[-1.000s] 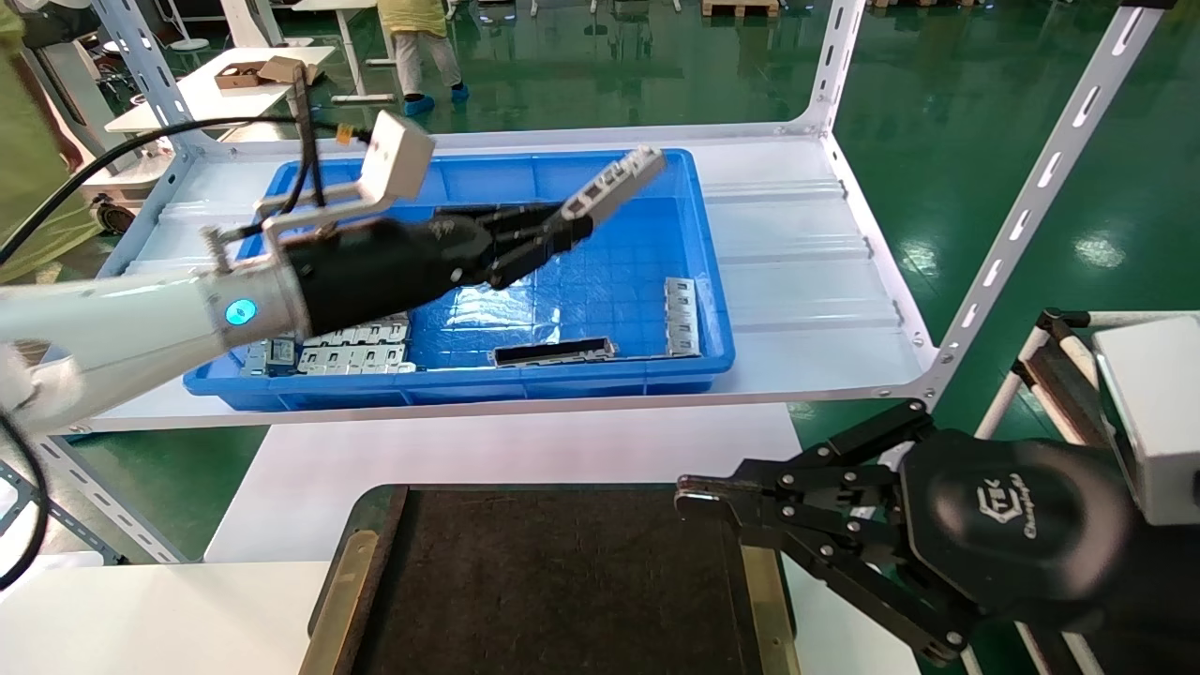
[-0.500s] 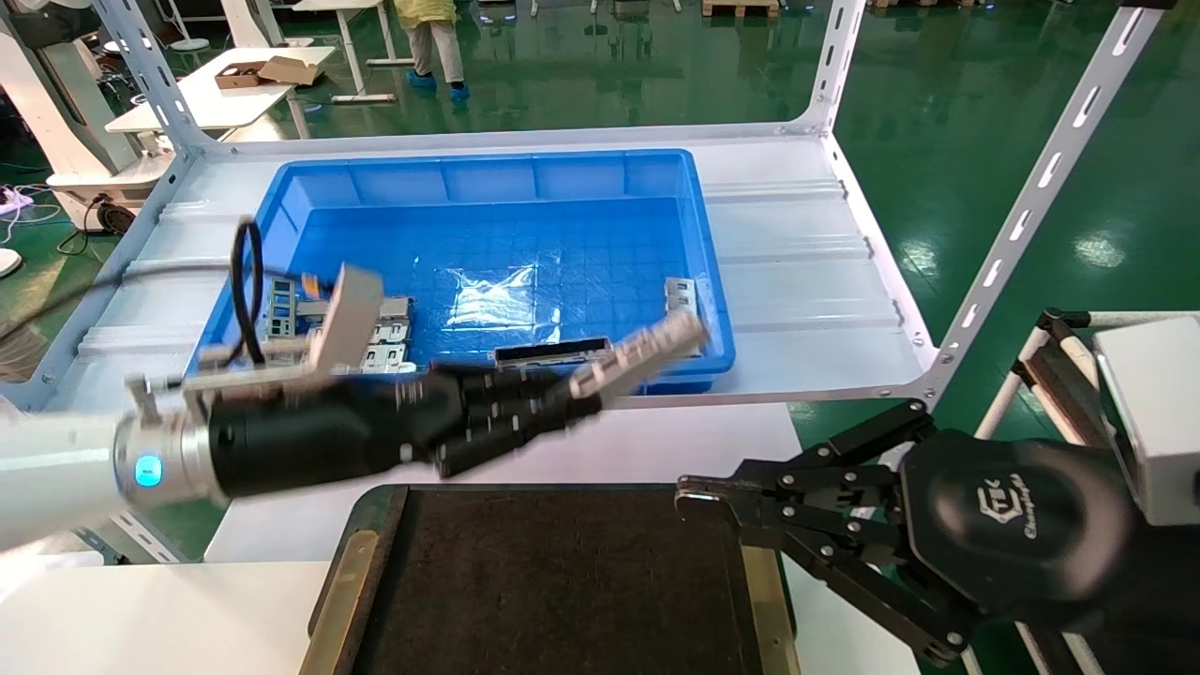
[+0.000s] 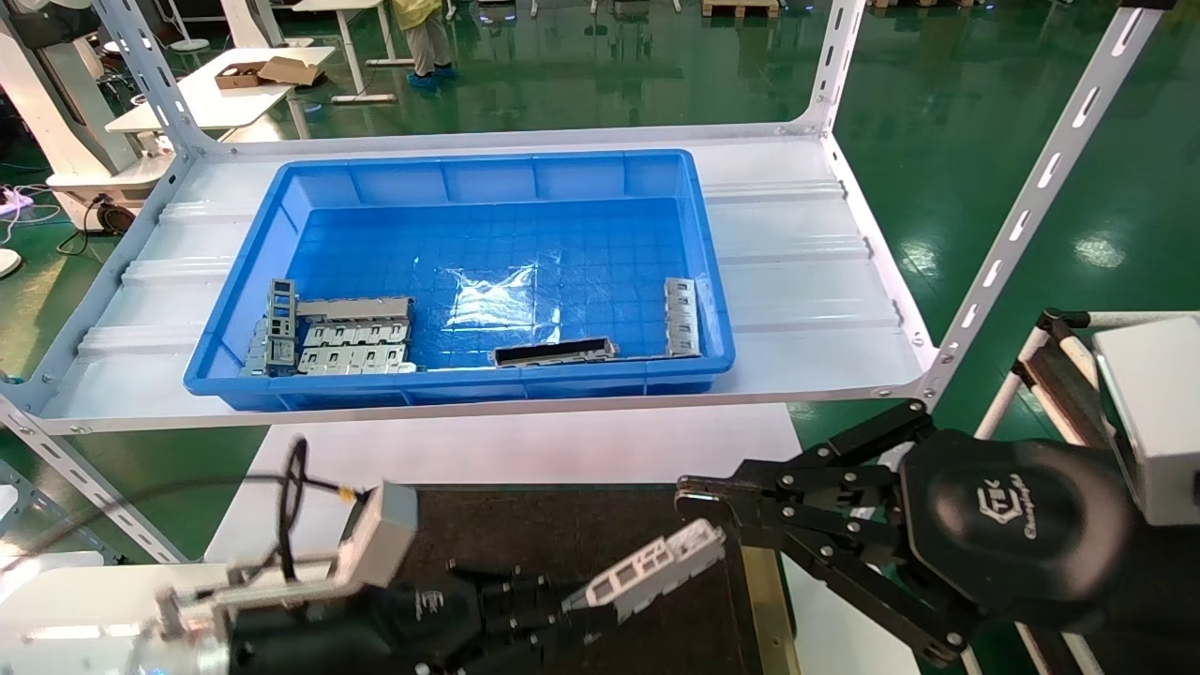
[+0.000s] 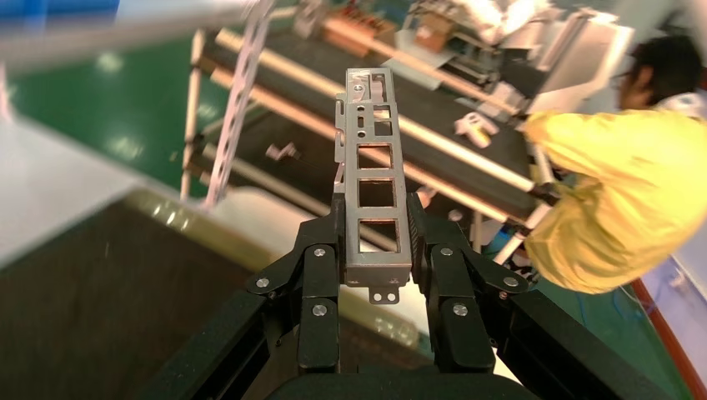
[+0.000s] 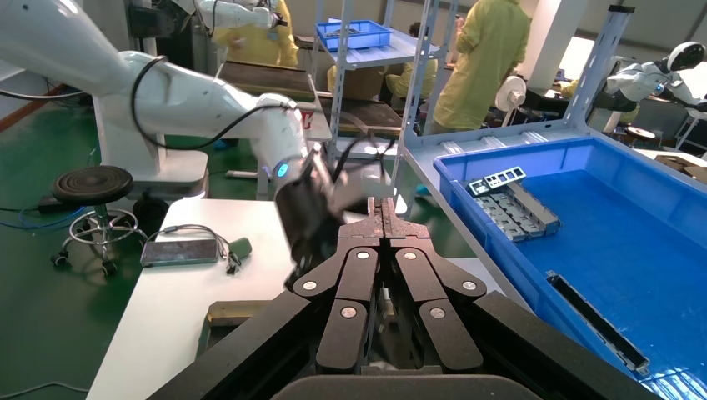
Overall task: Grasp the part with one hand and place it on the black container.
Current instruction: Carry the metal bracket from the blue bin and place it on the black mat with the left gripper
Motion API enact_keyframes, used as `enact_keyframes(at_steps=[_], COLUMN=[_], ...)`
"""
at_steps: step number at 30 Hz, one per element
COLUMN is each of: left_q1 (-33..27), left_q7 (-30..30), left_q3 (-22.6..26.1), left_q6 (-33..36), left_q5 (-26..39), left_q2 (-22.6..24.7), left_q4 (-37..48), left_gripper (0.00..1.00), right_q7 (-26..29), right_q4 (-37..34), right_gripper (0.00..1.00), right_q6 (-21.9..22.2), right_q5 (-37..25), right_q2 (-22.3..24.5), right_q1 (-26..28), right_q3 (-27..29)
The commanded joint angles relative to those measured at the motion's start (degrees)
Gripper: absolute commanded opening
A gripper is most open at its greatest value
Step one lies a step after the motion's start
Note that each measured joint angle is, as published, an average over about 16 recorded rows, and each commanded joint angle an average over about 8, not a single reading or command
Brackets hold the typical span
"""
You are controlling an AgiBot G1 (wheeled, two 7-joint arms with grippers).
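Observation:
My left gripper (image 3: 577,605) is shut on the part (image 3: 656,564), a slim silver-grey bar with square windows, and holds it over the black container (image 3: 562,525) near its right side. In the left wrist view the part (image 4: 373,192) sticks out from between the pads (image 4: 329,242) of the left gripper (image 4: 375,237), with the container (image 4: 100,283) below. My right gripper (image 3: 689,495) is shut and empty at the container's right edge, close to the part's tip; it also shows in the right wrist view (image 5: 381,208).
A blue bin (image 3: 712,347) on the white shelf (image 3: 806,272) behind holds flat grey tabbed plates (image 3: 352,342), a dark slotted bar (image 3: 553,352) and another grey piece (image 3: 682,316). Slotted shelf posts (image 3: 1031,197) stand at the right. People stand in the background.
My left arm has carried the part out of the blue bin, down and toward me, to above the black container. The right arm has not moved.

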Motion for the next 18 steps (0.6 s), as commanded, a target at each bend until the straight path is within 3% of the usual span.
enact_keyframes(at_steps=[1,9,18], left_q1=[2.9,14.5,21.6], left_q7=[-1.3,-6.5,-13.1], left_q3=[0.0,-0.5,0.7], left_q6=[-3.1,-20.7,-46.4], left_q5=[0.3,2.7,8.5], left_q2=[-0.5,-0.7,5.6], left_q4=[-2.6,-10.8,-16.5], left_gripper=[0.00,0.00,0.00], right_q7=[0.0,0.0,0.0], right_q4=[0.0,0.0,0.0], right_gripper=[0.00,0.00,0.00], right_q6=[0.0,0.0,0.0], right_q5=[0.0,0.0,0.0], right_q2=[0.0,0.0,0.0], right_q1=[0.0,0.0,0.0], right_q3=[0.0,0.0,-0.1])
